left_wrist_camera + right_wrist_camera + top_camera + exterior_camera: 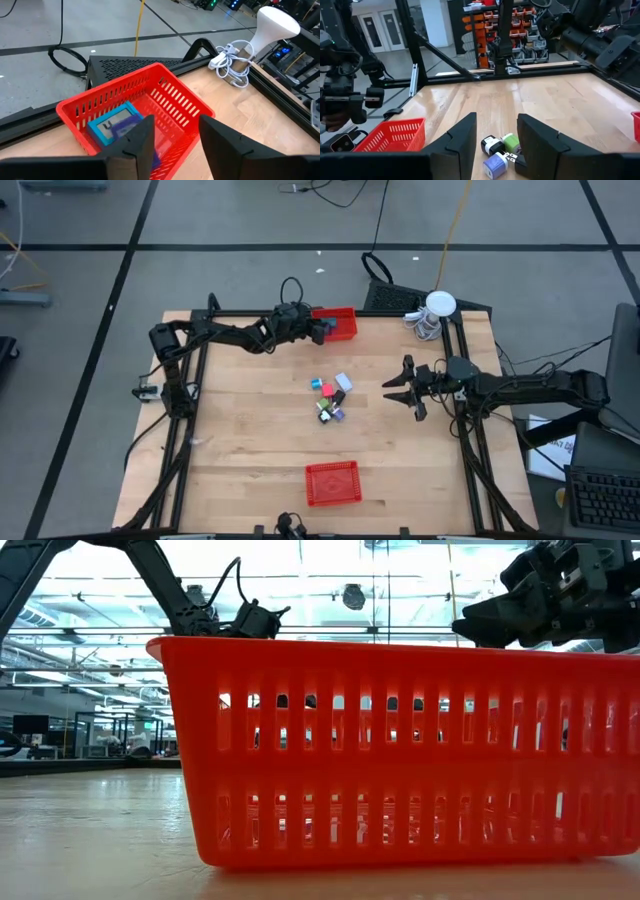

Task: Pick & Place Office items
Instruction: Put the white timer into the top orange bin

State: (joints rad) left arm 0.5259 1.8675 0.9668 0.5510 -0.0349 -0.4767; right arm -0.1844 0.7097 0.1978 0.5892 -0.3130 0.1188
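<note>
Near basket (332, 483): red mesh, at the table's front edge, filling the low view.
Office items (332, 398): small cluster mid-table, pink, teal, green, white and dark purple pieces lying close together, well apart from both baskets.
Right gripper (400, 393): just right of the cluster, pointing at it, fingers spread and empty.
Left gripper (326, 328): over the far basket's left edge, fingers parted, nothing between them.
Far basket (165, 97): red mesh, at the table's back edge; a blue item with a grey screen (114, 123) lies inside.
White round object with coiled cable (433, 313): at the back right corner.
</note>
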